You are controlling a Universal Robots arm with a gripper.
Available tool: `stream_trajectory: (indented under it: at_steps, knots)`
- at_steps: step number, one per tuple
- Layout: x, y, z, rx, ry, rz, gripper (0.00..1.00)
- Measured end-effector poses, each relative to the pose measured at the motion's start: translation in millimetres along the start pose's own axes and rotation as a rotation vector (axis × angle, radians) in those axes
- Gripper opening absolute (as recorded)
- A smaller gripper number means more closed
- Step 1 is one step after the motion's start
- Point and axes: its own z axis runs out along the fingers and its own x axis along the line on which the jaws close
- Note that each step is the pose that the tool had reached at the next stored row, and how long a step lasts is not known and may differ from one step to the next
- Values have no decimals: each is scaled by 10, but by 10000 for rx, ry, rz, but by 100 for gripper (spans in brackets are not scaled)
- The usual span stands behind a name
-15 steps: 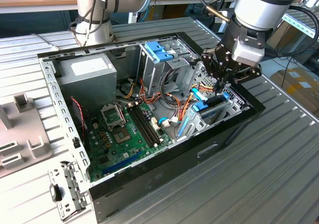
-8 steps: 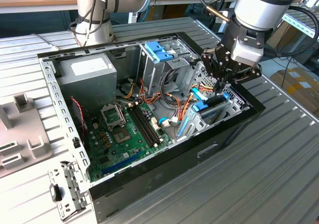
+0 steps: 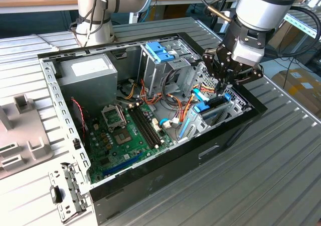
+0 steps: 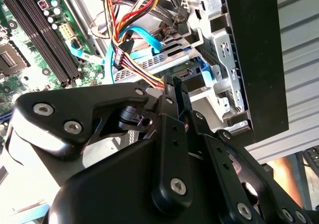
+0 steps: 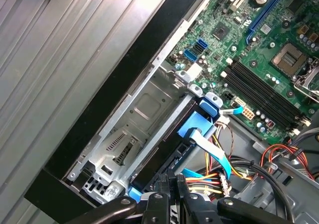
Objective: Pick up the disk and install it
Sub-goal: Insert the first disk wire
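Observation:
The disk, a dark body with bright blue rails and end tabs, sits tilted in the metal drive bay at the front corner of the open computer case, on the exterior view's right. The first wrist view shows the disk lying along the bay wall, with a blue tab at each end. My gripper hangs directly over the disk's upper end. Its black fingers are almost shut, most likely on something between them. The second wrist view shows the gripper just above the bay. I cannot tell whether it touches the disk.
Coloured power wires and a light blue flat cable cross right beside the fingers. A tall grey drive cage with a lighter blue bracket stands behind the bay. The motherboard, power supply and black case front wall surround it. A second arm's base stands behind.

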Motion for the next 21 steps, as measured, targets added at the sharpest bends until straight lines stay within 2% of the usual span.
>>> stream_trajectory:
  at_steps: [21]
  knots:
    - [0,0,2,-28,37,489,17]
